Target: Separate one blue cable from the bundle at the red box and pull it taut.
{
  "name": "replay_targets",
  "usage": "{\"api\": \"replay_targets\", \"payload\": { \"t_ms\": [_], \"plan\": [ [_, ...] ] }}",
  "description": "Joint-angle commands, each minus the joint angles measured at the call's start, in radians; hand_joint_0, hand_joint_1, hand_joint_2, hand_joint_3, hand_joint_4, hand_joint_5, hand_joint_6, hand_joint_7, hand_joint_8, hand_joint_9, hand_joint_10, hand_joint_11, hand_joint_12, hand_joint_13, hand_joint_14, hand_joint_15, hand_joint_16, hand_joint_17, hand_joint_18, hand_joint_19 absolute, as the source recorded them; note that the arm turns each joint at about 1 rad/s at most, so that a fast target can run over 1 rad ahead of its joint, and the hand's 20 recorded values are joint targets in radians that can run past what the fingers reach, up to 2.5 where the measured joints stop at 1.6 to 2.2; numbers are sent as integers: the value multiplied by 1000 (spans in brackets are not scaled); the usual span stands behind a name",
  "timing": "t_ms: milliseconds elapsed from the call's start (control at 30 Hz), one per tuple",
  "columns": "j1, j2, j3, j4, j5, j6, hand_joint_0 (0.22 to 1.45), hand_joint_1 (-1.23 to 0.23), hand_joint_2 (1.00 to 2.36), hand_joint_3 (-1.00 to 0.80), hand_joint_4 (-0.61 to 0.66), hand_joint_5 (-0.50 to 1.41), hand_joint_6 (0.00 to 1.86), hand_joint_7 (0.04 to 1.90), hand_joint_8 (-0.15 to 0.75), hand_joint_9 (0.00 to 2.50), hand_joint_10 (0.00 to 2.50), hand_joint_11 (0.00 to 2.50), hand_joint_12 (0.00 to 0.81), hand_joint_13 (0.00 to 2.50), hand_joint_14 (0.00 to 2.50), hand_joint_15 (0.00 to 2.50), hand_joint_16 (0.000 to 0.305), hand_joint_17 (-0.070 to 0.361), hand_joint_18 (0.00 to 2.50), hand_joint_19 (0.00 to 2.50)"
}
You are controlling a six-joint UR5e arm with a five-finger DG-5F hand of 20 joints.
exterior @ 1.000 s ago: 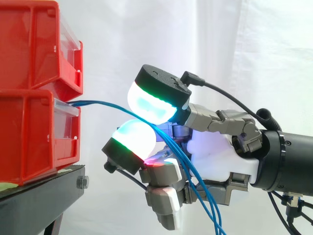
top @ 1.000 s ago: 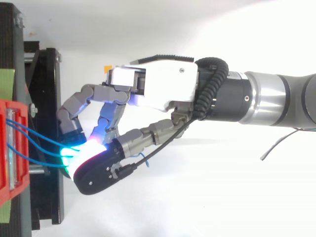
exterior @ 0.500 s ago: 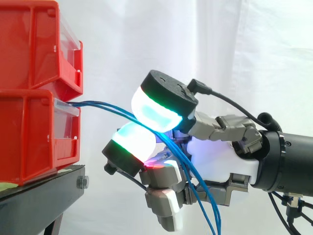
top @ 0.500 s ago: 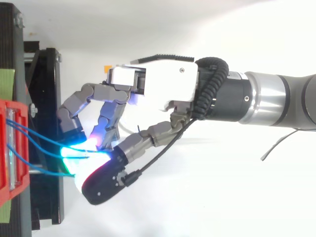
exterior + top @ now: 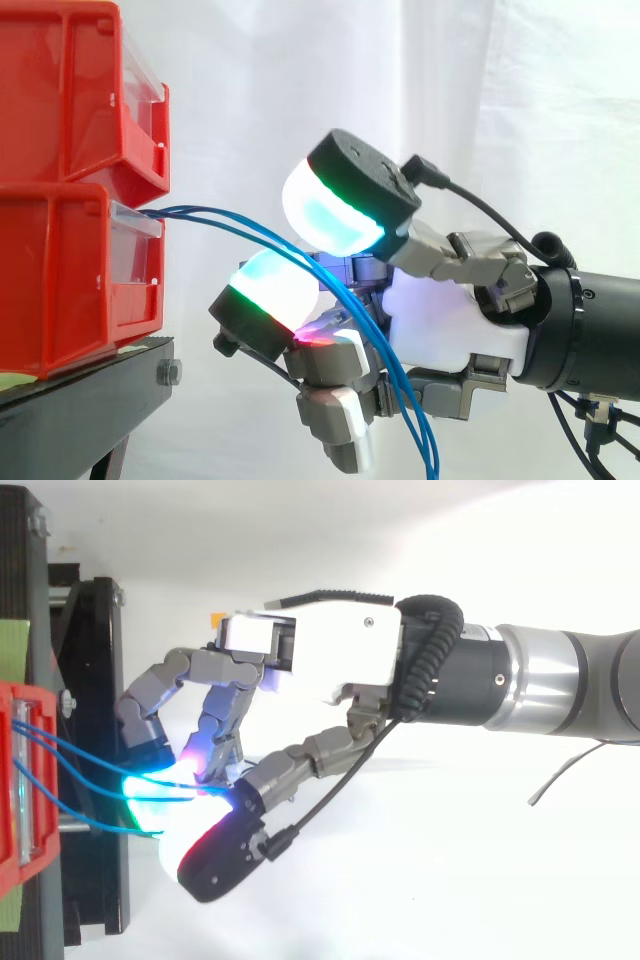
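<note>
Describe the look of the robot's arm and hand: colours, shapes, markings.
The hand has a white palm shell, grey jointed fingers and thick rounded pads with black backs, glowing white, cyan and green, one edged red. The arm is a round tube: black at the wrist, then silver and grey bands.

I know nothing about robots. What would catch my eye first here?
Most striking is the robot hand in the middle of the side view, its thick fingertip pads glowing white, cyan and green. Thin blue cables run out of the lower of two stacked red bins at the left, pass between the hand's curled fingers and hang down below it.
</note>
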Motion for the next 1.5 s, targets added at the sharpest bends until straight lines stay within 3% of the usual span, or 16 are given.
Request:
{"api": "replay_targets", "payload": {
  "t_ms": [0,33,167,233,300,433,633,700,800,933,1167,1467],
  "plan": [
    [0,0,-1,4,0,1,511,-488,1000,-500,175,-131,905,1114,439,1237,14,1164,456,1263,23,769,56,126,1228,720],
    [0,0,1,5,0,-1,554,-397,1000,-500,161,-126,893,1145,429,1263,15,1169,443,1258,24,782,53,120,1210,747],
    [0,0,1,5,0,-1,615,-369,1000,-500,122,-125,886,1167,413,1275,18,1189,437,1262,24,789,52,117,1201,778],
    [0,0,-1,4,0,-1,637,-411,1000,-500,130,-122,884,1151,418,1284,17,1204,441,1263,24,787,53,118,1202,782],
    [0,0,1,4,0,-1,620,-492,1014,-336,156,-121,880,1171,426,1278,16,1208,448,1261,23,793,54,122,1203,783],
    [0,0,1,5,0,-1,600,-588,1017,-199,182,-121,881,1197,447,1285,15,1223,475,1269,20,782,60,136,1248,751],
    [0,0,-1,4,0,-1,605,-759,1017,-114,191,-139,900,1202,452,1220,13,1211,485,1244,21,777,63,141,1263,727],
    [1,0,1,4,0,-1,624,-783,1019,-143,166,-146,905,1196,434,1197,13,1236,467,1221,22,781,59,134,1232,741],
    [0,0,1,5,0,-1,744,-850,1010,-372,44,-167,924,1209,404,1162,13,1248,438,1188,25,784,53,118,1178,718],
    [1,1,1,-1,5,5,796,-848,1000,-500,-40,-174,937,1190,405,1163,14,1233,424,1178,23,779,50,113,1144,710],
    [1,0,1,-1,5,7,799,-860,1000,-500,-40,-172,942,1204,397,1183,14,1259,428,1196,25,784,49,111,1147,700],
    [-2,1,1,-7,3,10,696,-878,1000,-500,88,-160,933,1140,401,1206,15,1262,429,1208,25,792,49,110,1154,702]
  ]
}}
